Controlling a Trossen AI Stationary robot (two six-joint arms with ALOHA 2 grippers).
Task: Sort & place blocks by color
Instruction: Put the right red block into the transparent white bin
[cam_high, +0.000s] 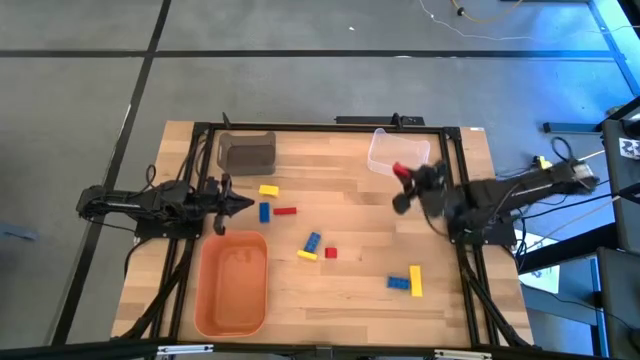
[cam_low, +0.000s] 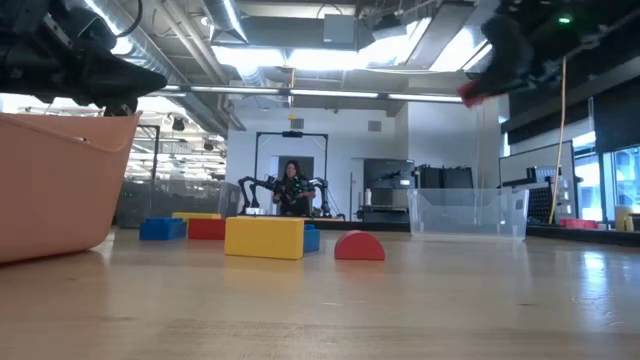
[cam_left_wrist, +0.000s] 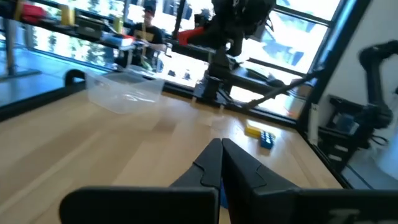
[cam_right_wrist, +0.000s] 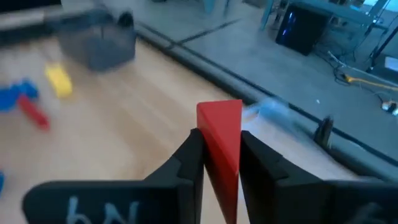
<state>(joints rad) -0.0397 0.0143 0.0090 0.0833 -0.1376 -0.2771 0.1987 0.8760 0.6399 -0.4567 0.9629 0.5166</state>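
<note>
The right tool (cam_right_wrist: 219, 163) pinches a smooth red wedge block (cam_right_wrist: 221, 140), long axis in line with its fingers, above the wooden desk (cam_high: 350, 215) beside the clear bin (cam_high: 385, 152). The left tool (cam_high: 243, 204) is closed and empty.

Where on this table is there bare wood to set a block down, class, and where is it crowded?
Free: the wood between the grey bin and the clear bin, and the near edge between the orange bin and the yellow-blue pair. Crowded: the middle, around the yellow block, blue block and red stick.
</note>
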